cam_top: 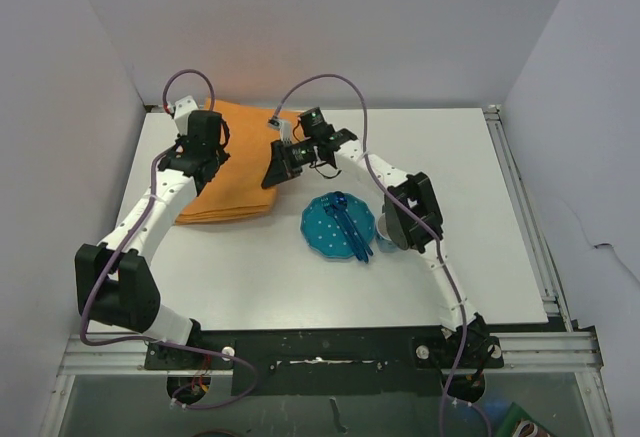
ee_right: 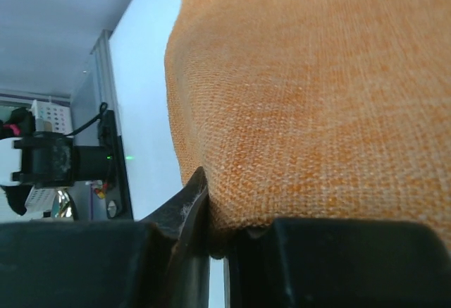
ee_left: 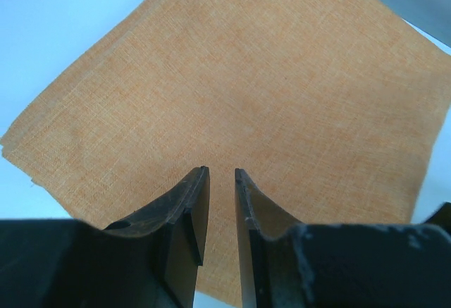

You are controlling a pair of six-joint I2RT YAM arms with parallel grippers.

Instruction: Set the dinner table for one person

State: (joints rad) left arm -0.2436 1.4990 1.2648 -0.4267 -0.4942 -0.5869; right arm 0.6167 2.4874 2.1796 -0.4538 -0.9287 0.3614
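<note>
The orange cloth [cam_top: 240,172] lies folded at the back left of the white dinner table [cam_top: 290,292]. My right gripper [cam_top: 278,169] is shut on the cloth's right edge; in the right wrist view the cloth [ee_right: 310,89] bunches up between the jaws of that gripper [ee_right: 218,213]. My left gripper [cam_top: 203,157] hovers over the cloth's left part; in the left wrist view its jaws [ee_left: 221,173] stand a narrow gap apart, empty, above the flat cloth [ee_left: 239,82]. A blue plate [cam_top: 322,229] holding blue cutlery [cam_top: 350,229] sits mid-table.
A white and blue cup [cam_top: 384,237] stands just right of the plate, partly hidden by my right arm. Grey walls enclose the table on three sides. A metal rail [cam_top: 520,207] runs along the table's right edge.
</note>
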